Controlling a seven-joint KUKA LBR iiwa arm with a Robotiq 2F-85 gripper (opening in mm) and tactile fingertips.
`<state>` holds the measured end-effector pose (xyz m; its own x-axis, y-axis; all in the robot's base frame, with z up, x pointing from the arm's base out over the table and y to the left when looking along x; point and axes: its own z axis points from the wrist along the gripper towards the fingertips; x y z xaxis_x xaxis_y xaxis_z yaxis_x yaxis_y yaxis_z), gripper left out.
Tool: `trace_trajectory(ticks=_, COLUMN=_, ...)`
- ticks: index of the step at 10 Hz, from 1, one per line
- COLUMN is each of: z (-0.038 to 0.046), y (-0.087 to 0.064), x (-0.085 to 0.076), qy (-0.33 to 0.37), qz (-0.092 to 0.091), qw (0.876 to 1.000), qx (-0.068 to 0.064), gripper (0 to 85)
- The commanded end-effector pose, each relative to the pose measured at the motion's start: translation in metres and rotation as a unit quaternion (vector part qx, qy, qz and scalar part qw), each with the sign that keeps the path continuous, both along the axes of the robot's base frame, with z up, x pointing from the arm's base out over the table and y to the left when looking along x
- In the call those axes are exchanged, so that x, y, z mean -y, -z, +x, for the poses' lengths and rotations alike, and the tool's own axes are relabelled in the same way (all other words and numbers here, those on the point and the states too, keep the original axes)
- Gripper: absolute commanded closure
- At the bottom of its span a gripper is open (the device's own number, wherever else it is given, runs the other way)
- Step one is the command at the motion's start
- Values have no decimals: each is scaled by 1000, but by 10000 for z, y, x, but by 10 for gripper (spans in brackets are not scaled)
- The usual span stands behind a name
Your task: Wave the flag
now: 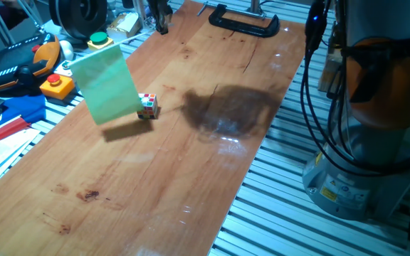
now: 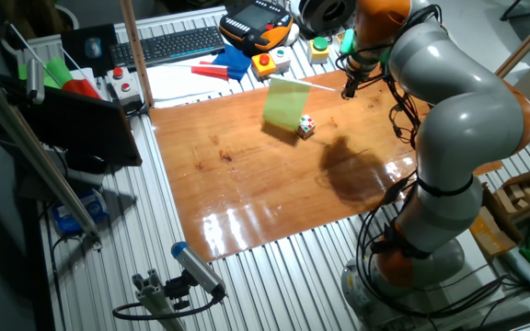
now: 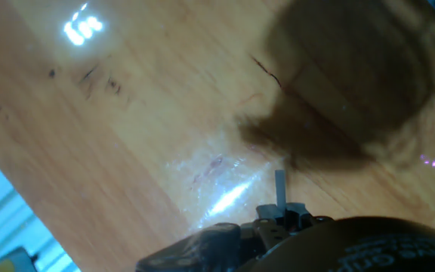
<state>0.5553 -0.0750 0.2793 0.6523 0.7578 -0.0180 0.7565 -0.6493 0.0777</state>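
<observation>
The other fixed view shows the flag [image 2: 283,103] aloft; jaws' grip perhaps on its stick, unclear.

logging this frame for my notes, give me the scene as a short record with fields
flag: green sheet on a thin pale stick, raised over the table's far side
flag holder: stick runs to the gripper; the grip itself is too small to see
cube: small multicoloured cube on the table, beside the flag's lower corner
table: wooden top, dark arm shadow near the middle
hand view: mostly wood and shadow, no green sheet
</observation>
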Motion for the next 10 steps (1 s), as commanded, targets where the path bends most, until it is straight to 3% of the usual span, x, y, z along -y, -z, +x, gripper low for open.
trace_trajectory(ticks=1, z=-2, y=12, x=-4, qy=-27, qz=4, qw=1000, qx=4, gripper=843)
trace_trajectory(ticks=3, z=2, y=21, x=-9, qy=-192, qz=9, qw=981, qx=4, gripper=843)
trace_trajectory(ticks=7, z=16, y=51, x=-20, qy=-270, qz=25, qw=963, qx=10, gripper=843)
trace_trajectory(ticks=9, z=17, y=52, x=-21, qy=-342, qz=23, qw=939, qx=1, gripper=843)
trace_trajectory(ticks=10, z=13, y=43, x=-14, qy=-389, qz=16, qw=921, qx=-9, gripper=843)
